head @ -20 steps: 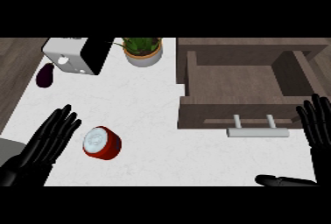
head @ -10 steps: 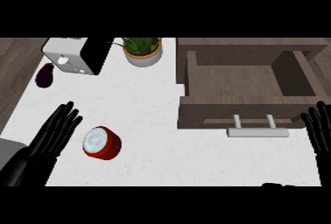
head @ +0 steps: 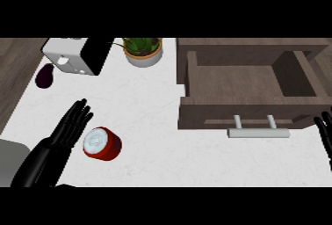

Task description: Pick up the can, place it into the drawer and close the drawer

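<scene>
A red can [head: 102, 143] with a silver top lies on the white counter at lower left. My left hand [head: 63, 136] stands just left of it, fingers straight and pointing up the counter, close to the can or touching its side. The wooden drawer [head: 250, 83] at upper right is pulled open and looks empty, with a pale handle [head: 257, 131] on its front. Only the fingertips of my right hand [head: 325, 134] show at the right edge, straight, right of the handle.
A potted plant [head: 142, 52] stands at the back centre. Left of it are a white and black appliance [head: 74, 55] and a dark purple eggplant [head: 45, 75]. A grey object [head: 9, 159] shows at the lower left edge.
My right hand has slid right and down, nearly leaving the view. My left hand has shifted right, closer to the can. The can has not moved.
</scene>
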